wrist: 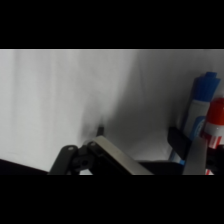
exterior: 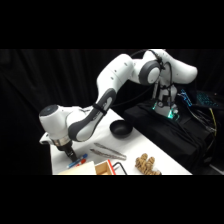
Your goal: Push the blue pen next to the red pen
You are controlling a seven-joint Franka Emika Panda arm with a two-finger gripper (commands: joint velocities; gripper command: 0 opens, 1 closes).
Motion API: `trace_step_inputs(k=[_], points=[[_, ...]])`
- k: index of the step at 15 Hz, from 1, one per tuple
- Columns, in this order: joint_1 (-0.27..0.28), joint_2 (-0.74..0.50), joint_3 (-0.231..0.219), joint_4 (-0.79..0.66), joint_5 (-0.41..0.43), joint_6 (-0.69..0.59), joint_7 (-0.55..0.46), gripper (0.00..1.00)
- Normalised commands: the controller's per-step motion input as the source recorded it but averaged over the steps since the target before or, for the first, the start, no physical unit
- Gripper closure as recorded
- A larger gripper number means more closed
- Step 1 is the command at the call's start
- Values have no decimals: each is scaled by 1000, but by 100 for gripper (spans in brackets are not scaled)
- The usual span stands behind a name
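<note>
In the wrist view, the red pen (wrist: pixel 217 122) is cut off by the right edge, and beside it the blue pen (wrist: pixel 200 107) has its lower end hidden behind a dark finger (wrist: pixel 187 150). In the side view, the wooden box (exterior: pixel 106 167) beside the pens is cut off below.

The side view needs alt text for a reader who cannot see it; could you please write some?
A white robot arm reaches down over a white table, its hand right beside a blue pen and a red pen lying close together near the front edge. Farther right lie metal tongs, a black bowl, a wooden box and a striped plush toy.
</note>
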Motion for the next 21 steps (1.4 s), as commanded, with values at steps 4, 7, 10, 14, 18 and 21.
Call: trace_step_inputs(k=[4, 7, 10, 14, 18, 21], points=[[70, -95, 39, -72, -139, -21, 76, 0], [29, -377, 55, -354, -70, -103, 135, 0], [62, -603, -7, -608, -103, -144, 207, 0], [94, -759, -34, -764, -109, -261, 295, 0], [107, -827, 19, -827, -100, -201, 273, 0], [111, -798, 57, -820, -98, -153, 291, 0]])
